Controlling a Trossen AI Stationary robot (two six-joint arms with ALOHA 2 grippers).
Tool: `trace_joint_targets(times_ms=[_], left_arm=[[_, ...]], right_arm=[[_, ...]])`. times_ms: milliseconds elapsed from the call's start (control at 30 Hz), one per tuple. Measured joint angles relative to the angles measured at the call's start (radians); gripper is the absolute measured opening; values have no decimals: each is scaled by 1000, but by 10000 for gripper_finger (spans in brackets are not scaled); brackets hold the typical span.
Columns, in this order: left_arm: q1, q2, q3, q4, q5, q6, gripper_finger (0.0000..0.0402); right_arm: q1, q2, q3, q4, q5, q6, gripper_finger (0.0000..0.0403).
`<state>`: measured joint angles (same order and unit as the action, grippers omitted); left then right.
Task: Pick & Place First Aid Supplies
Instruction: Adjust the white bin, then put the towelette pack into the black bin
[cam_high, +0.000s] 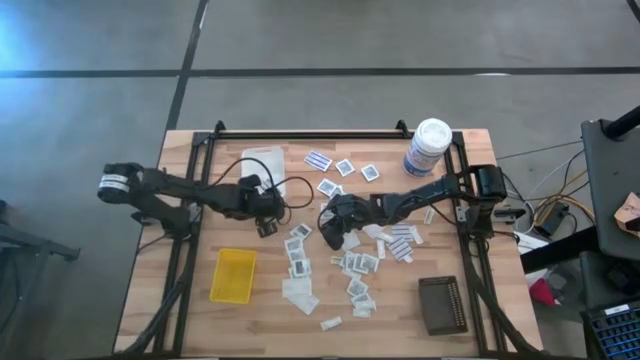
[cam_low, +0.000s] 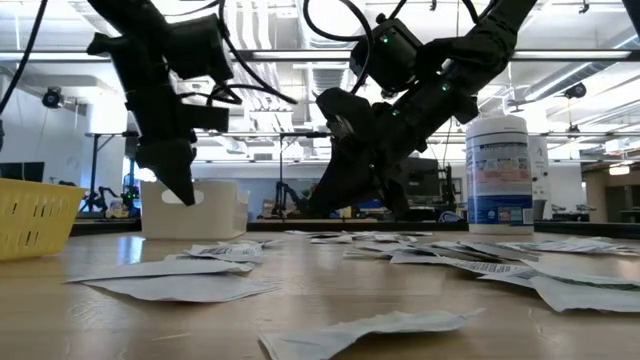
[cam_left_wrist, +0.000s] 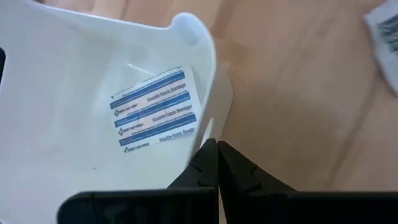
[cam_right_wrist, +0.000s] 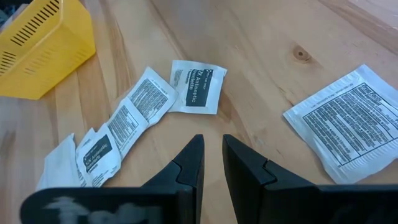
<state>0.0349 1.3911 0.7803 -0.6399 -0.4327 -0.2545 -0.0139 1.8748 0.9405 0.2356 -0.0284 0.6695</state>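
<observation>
Small flat packets (cam_high: 350, 265) lie scattered over the middle and right of the table. One blue-and-white striped packet (cam_left_wrist: 155, 109) lies flat inside the white tray (cam_left_wrist: 74, 74). My left gripper (cam_left_wrist: 216, 148) is shut and hangs above that tray's rim corner, clear of the table in the low view (cam_low: 180, 185). My right gripper (cam_right_wrist: 211, 149) is open by a narrow gap with nothing between its fingers. It hovers over bare wood (cam_high: 328, 232) near a white square packet with a dark centre (cam_right_wrist: 196, 87) and a joined row of such packets (cam_right_wrist: 118, 137).
The yellow tray (cam_high: 233, 275) sits near the left front and the black tray (cam_high: 443, 305) at the right front. The tall white canister (cam_high: 428, 148) stands at the far right. A larger printed packet (cam_right_wrist: 348, 134) lies beside my right gripper. Black rails (cam_high: 190, 250) run along the table's sides.
</observation>
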Motion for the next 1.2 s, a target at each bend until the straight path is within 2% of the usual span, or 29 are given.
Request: trace_joint_targets(times_ms=[433, 667, 900, 1067, 1200], left_arm=[[90, 0, 0, -54, -41, 51, 0], [91, -9, 0, -51, -61, 74, 0], [23, -67, 18, -53, -57, 62, 0], [-82, -131, 45, -39, -49, 43, 0], [-172, -164, 37, 54, -48, 12, 0]], right_arm=[[0, 0, 0, 0, 0, -1, 57], [0, 0, -1, 0, 0, -1, 57], [0, 0, -1, 0, -1, 0, 57], [0, 0, 0, 0, -2, 8, 57], [0, -1, 8, 1, -2, 30, 57]])
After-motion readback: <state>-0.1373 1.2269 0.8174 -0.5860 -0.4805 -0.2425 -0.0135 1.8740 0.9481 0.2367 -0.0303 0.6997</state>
